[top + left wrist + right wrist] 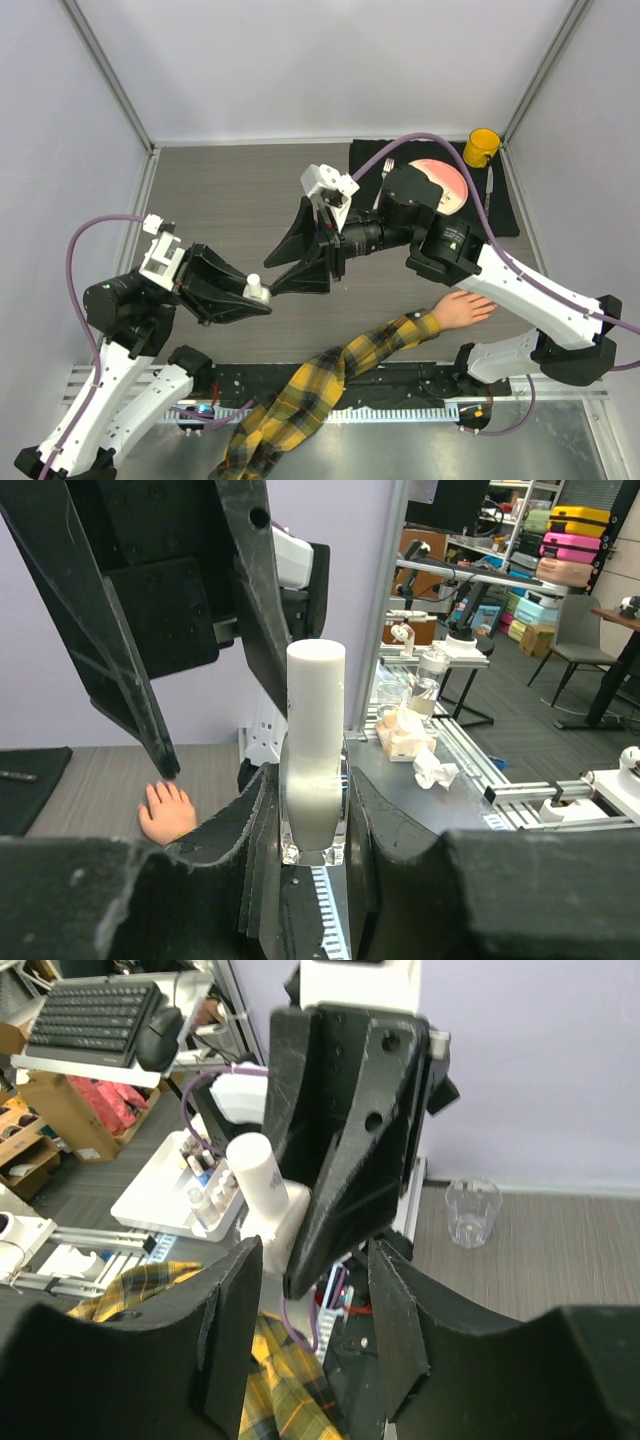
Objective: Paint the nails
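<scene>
My left gripper (255,298) (312,790) is shut on a small clear bottle (314,810) with a tall white cap (254,286) (316,695), held upright above the table. My right gripper (272,278) (315,1260) hovers just to the bottle's right, jaws apart and gripping nothing, with the cap (256,1175) lying ahead of its left finger. The peach mannequin hand (466,309) (165,811) lies palm down at the near right in its yellow-and-black plaid sleeve (340,370) (265,1380). Its nails are too small to make out.
At the back right lies a black mat (507,210) with a pink plate (445,180), a fork (386,172), a knife (489,185) and a yellow mug (481,147). A clear cup (472,1211) stands on the table. A toothed rail (400,412) runs along the near edge.
</scene>
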`<state>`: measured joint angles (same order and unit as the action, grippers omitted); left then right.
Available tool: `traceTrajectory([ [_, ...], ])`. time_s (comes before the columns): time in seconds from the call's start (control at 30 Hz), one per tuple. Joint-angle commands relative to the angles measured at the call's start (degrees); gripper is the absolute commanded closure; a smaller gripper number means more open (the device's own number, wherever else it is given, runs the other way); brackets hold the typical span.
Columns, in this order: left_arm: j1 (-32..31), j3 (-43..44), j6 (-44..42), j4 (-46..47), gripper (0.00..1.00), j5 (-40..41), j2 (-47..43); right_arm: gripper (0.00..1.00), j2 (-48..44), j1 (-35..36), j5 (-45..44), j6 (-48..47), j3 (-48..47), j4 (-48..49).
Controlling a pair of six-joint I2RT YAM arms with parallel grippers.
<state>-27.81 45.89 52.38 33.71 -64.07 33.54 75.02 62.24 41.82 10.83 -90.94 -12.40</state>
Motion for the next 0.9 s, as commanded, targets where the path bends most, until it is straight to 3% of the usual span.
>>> traceTrajectory([
  [0.0,-0.7,-0.2,1.1,2.7,1.0,-0.2,0.5,0.45,-0.6,-0.6,2.2,2.4,-0.6,9.2],
  [0.23,-0.8,-0.4,1.1,3.2,1.0,0.0,0.9,0.42,0.1,-2.0,4.9,6.3,0.1,12.1],
  [0.87,-1.2,0.0,1.2,4.4,1.0,0.7,1.9,0.53,3.4,-2.0,10.7,15.9,3.9,26.6],
])
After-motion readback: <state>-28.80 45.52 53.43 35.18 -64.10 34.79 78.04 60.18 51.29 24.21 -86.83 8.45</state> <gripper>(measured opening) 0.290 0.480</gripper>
